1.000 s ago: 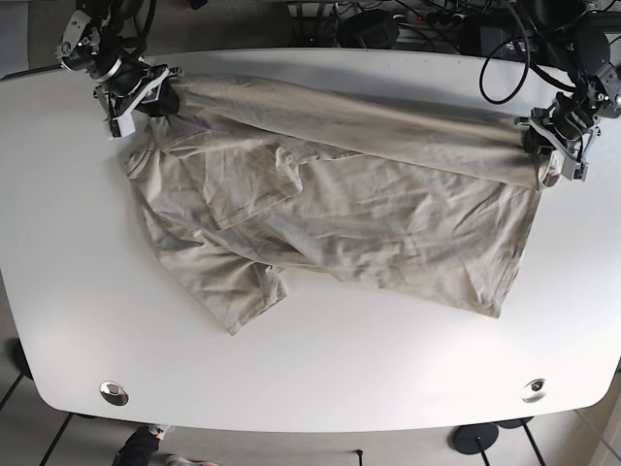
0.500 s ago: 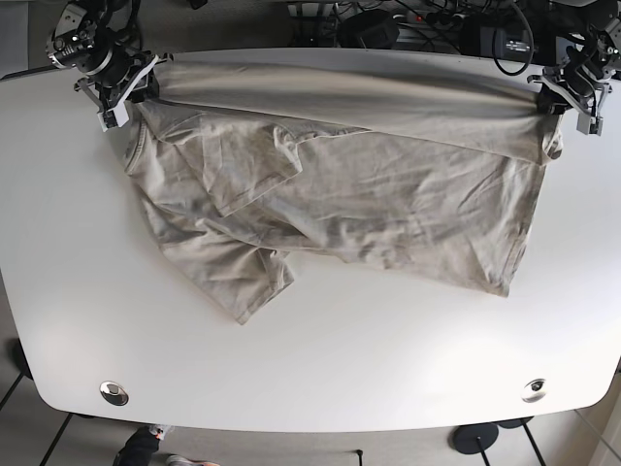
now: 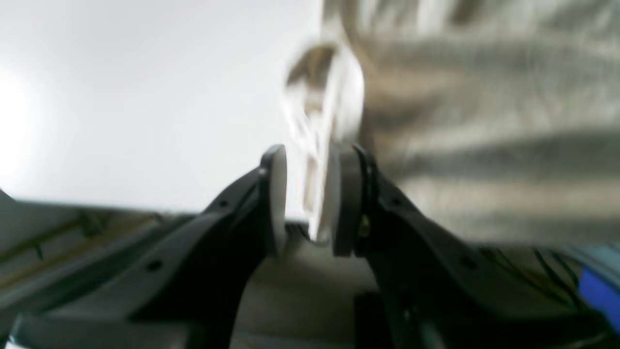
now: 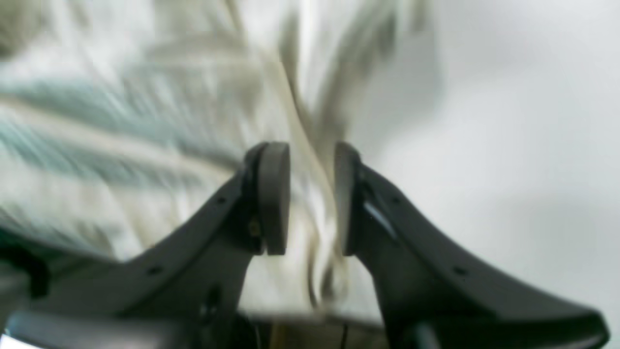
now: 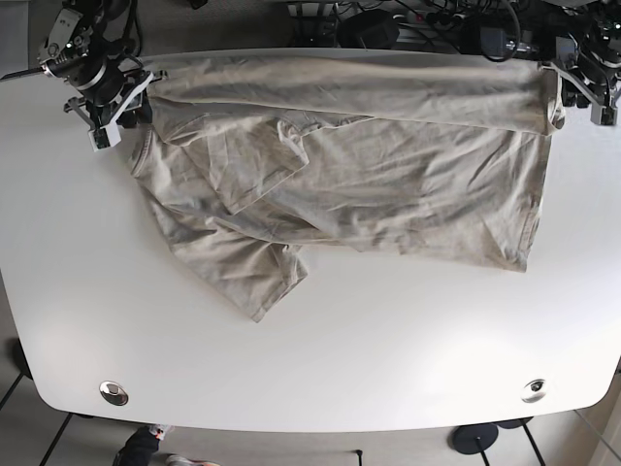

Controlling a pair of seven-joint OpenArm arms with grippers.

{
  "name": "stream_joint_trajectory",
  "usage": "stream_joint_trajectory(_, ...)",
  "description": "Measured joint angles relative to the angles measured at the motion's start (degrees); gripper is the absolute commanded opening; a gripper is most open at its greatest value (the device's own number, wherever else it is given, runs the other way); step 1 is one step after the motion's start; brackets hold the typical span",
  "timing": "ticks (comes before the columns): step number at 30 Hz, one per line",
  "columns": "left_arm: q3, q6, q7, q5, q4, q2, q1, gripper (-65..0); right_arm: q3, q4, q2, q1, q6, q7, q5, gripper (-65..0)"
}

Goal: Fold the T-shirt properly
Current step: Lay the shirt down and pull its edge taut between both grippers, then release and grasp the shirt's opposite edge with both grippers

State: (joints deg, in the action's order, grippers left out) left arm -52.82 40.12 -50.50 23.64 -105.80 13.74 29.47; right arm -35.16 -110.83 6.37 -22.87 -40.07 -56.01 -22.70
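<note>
Here both wrist views blur the released T-shirt point(image 5: 349, 184) hem.

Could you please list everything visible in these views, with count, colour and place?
T-shirt: one, beige, spread crumpled across the far half of the table, its far edge lying between the two grippers, one sleeve reaching toward the near side.
Table: one, white, fills the base view.
Round fittings: two, metallic, near corners of the table.
Cables: several, black, behind the table's far edge.
Right gripper: one, black with pale pads, far corner on the base view's left, empty.
Left gripper: one, black with pale pads, far corner on the base view's right, empty.
</note>
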Motion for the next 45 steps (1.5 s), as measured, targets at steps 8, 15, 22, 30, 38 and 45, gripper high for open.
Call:
stream_joint_trajectory(8,9.84,0.15,0.0,-15.23,0.55,-0.48,-19.1,-50.6,-0.02,15.04,0.37,20.9,0.07,-2.14,0.24,-14.7)
stream_joint_trajectory(15,11.78,0.02,-4.09,-18.93,0.79,-1.09,-27.74,-29.9,8.31,36.04,5.53,37.62,0.39,7.54,0.37,-14.7)
stream_joint_trajectory(22,11.37,0.02,-7.15,-18.91,8.61,-1.01,-35.17,-29.9,14.01,51.23,8.07,40.65,0.68,16.94,1.03,-14.7)
stream_joint_trajectory(30,11.3,0.0,-6.93,-19.17,26.21,1.7,-45.03,-29.9,17.97,51.34,4.79,38.16,0.42,19.34,-0.2,-24.4)
stream_joint_trajectory(38,19.04,-6.34,8.74,-19.26,51.98,4.46,-53.46,-23.1,18.18,51.67,4.66,38.32,0.59,18.71,0.44,-58.0)
stream_joint_trajectory(45,20.52,-6.71,15.56,-18.95,61.96,5.81,-55.98,-19.7,18.25,51.65,4.63,38.84,0.61,18.88,0.39,-58.2)
